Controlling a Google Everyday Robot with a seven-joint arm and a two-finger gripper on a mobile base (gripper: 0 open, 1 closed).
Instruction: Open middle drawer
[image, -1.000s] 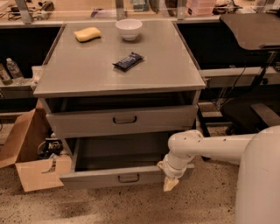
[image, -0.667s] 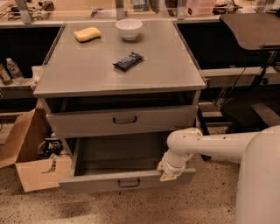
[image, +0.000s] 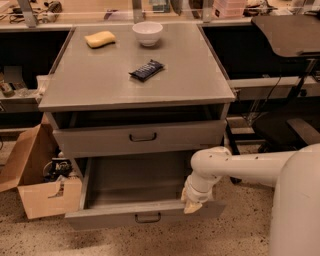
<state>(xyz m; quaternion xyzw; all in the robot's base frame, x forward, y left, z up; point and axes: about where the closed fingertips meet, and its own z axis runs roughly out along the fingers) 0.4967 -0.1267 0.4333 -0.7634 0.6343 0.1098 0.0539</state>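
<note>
**Supervisor:** What's nearest to you?

**Operator:** The white arm (image: 240, 167) comes in from the right, low over the floor. Its gripper (image: 193, 204) sits at the top edge of the middle drawer (image: 115, 216), toward the right end of the front panel. I see the gripper touching that edge, but I can't tell how far open it is, or whether it has hold of the panel.

**Supervisor:** And the drawer itself?

**Operator:** The middle drawer stands pulled well out from the cabinet, and I can see its grey floor from above. Its small dark loop handle (image: 148, 218) is at the centre of the front, left of the gripper and apart from it.

**Supervisor:** Above that?

**Operator:** The upper drawer (image: 100, 140) shows a taller front with its own loop handle (image: 143, 137), and there is a dark gap between it and the top. To the left, on the floor, a cardboard box (image: 37, 197) stands open just beside the cabinet.

**Supervisor:** On top?

**Operator:** On the desk (image: 100, 80) I see a dark snack bar (image: 147, 70) near the middle. Farther back lie a yellow sponge (image: 100, 39) and, to its right, a white bowl (image: 147, 33).
</note>
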